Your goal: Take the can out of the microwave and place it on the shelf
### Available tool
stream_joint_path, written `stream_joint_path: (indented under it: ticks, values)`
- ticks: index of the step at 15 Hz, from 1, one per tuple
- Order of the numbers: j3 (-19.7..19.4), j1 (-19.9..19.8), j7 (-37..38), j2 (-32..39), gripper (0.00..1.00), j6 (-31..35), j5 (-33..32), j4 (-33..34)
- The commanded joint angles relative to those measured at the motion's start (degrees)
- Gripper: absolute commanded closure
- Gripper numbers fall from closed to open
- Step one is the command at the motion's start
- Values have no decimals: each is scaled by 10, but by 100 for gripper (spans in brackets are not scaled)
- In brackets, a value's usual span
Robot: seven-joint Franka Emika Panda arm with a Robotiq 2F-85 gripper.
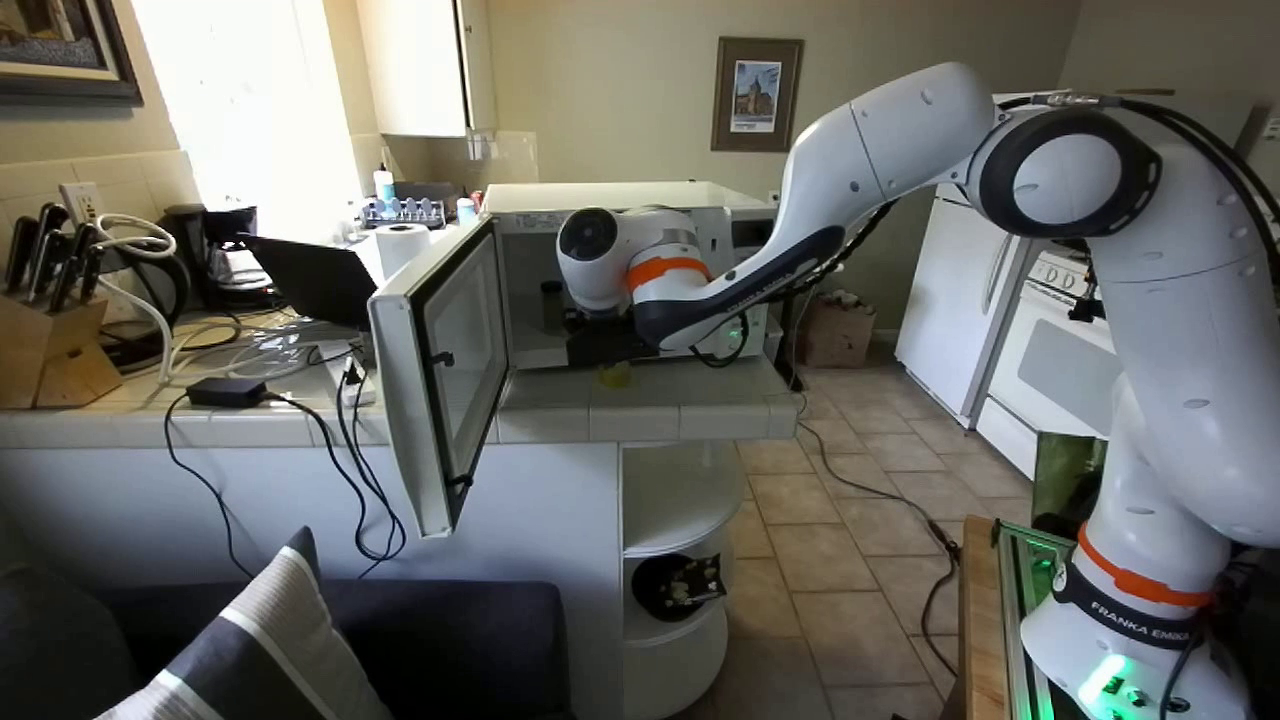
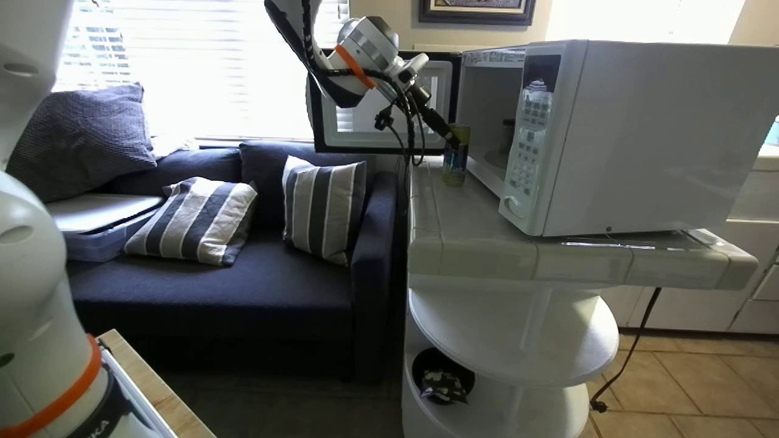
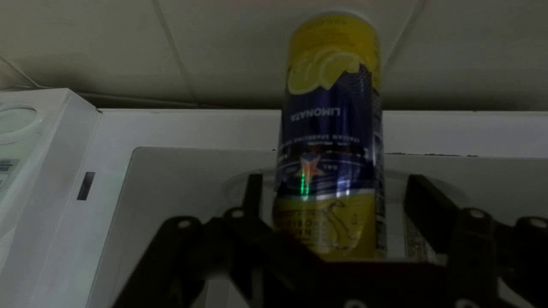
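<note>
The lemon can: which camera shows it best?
The wrist view: the lemon can is big there, with LIMONATA readable upside down. In an exterior view it stands small on the counter, partly behind the gripper. In an exterior view only a yellow patch, probably the can, peeks out.

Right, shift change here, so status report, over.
End effector open around the can. Can standing on the counter, in front of open microwave. Counter edge overhangs shelf, likely in the way.
</note>
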Motion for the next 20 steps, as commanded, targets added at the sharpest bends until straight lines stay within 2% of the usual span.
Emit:
stream_joint_path:
  ticks: [1,6,11,15,20]
  values:
    - [-4,-4,-19,-5,0,28,12,-9]
    - [-15,16,-12,7,0,7,-22,-5]
    - [-32,42,51,15,0,-8,-141,-21]
    - [-21,40,116,20,0,-12,-210,-36]
    - [-8,36,170,28,0,-35,-238,-43]
